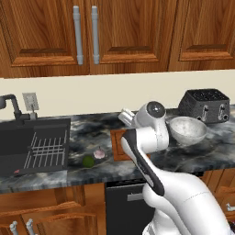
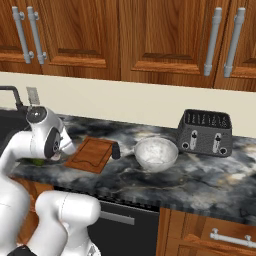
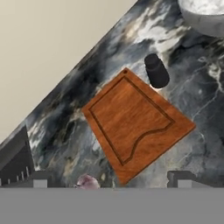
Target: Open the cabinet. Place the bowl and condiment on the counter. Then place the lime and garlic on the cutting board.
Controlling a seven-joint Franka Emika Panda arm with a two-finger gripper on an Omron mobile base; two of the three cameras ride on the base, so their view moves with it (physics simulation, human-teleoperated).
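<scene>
Cutting board [image 3: 133,120] bare on counter [image 3: 192,100], condiment [image 3: 156,71] beside; no legible labels.

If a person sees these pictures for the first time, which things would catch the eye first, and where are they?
Probably the shiny bowl, standing on the counter in front of the toaster. Next, the bare cutting board, with the small black condiment upright at its corner. The garlic and lime lie on the stone beside the sink.

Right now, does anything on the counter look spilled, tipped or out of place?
Nothing stands out. The bowl and condiment stand upright beside the cutting board; the garlic and lime lie on the counter, no spills.
</scene>
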